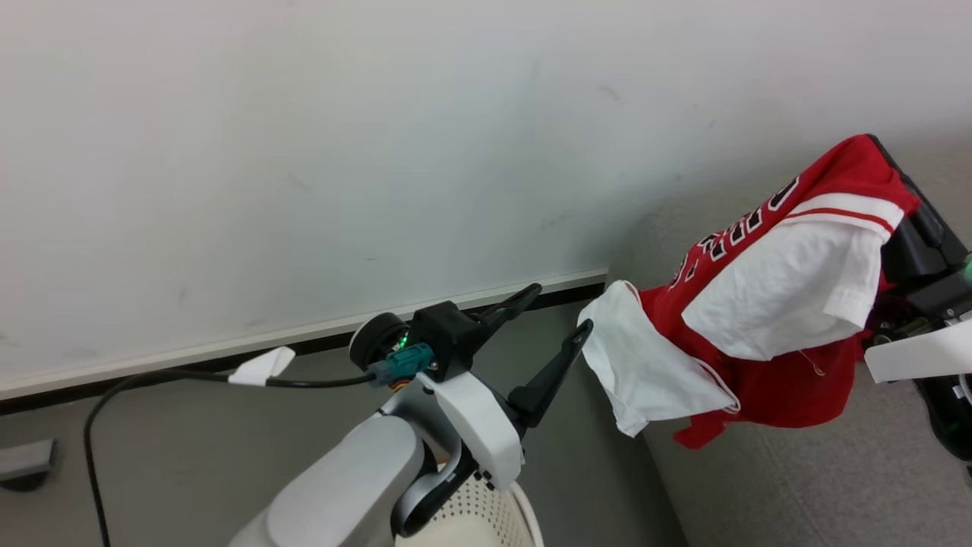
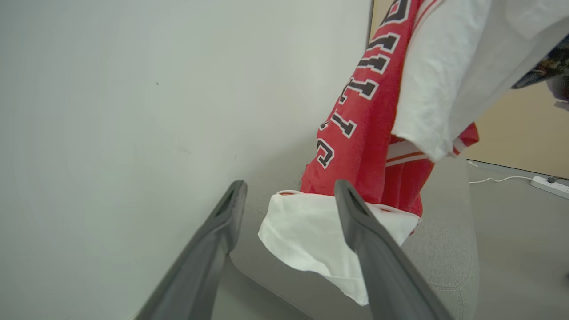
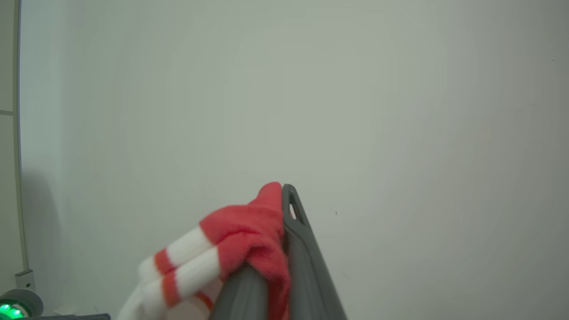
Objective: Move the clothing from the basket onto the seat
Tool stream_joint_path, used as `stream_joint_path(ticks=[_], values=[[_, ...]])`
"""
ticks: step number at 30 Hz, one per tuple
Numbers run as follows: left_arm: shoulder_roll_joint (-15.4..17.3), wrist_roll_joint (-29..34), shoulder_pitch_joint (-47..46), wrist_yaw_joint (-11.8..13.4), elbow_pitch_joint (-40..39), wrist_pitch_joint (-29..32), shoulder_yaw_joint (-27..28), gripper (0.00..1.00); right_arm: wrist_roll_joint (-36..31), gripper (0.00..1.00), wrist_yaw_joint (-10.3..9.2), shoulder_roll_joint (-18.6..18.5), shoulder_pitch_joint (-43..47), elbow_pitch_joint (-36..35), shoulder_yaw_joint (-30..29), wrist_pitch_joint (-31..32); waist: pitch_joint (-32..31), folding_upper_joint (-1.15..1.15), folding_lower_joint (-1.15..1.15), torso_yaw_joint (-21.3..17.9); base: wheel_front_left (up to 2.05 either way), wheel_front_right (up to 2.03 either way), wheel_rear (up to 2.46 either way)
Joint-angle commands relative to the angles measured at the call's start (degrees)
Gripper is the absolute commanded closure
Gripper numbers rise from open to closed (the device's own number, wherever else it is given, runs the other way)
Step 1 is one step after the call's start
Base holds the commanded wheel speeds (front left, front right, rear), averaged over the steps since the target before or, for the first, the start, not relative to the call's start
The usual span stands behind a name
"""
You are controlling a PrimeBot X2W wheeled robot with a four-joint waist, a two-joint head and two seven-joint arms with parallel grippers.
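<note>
Clamped in the right claw point(image 3: 282, 198), the clothing point(image 1: 759, 304) hangs straight down over the seat point(image 1: 835, 471), its hem just beside the wide-spread, empty left claw point(image 1: 560, 308).

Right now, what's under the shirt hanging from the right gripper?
The grey seat sits beneath the clothing, which hangs from the right gripper. The fabric covers the part of the seat behind it, so whether the hem touches it can't be told.
</note>
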Motion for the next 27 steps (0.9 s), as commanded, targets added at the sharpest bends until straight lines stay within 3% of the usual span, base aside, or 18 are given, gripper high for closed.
stream_joint_path(ticks=[1,7,15,22,27], values=[[0.3,0.7,0.2,0.2,0.0,-0.3,0.0,0.0,-0.5,1.0,-0.13,-0.3,1.0,-0.8,-0.7,-0.2,1.3,0.0,0.0,-3.4,0.0,0.0,0.0],[0.2,0.9,-0.8,0.1,0.0,-1.9,0.1,0.0,-2.3,1.0,-0.13,-0.7,4.9,-5.3,-7.4,-0.2,2.6,0.0,0.0,-9.1,0.0,0.0,0.0],[0.5,0.8,-0.4,0.1,0.7,-2.8,-0.4,0.0,-4.0,1.0,-0.13,1.4,11.8,-10.2,-14.2,-0.2,3.7,0.0,0.0,-14.8,0.0,0.0,0.0],[0.1,1.1,-0.9,-0.4,1.5,-3.2,-1.3,0.0,-4.8,1.0,-0.13,2.4,14.4,-12.8,-17.2,-0.2,5.0,0.0,0.0,-16.4,0.0,0.0,0.0],[-0.2,1.4,-1.6,-0.3,1.9,-3.5,-1.5,0.0,-3.0,1.0,-0.13,1.4,11.1,-12.0,-17.2,-0.2,6.0,0.0,0.0,-16.5,0.0,0.0,0.0]])
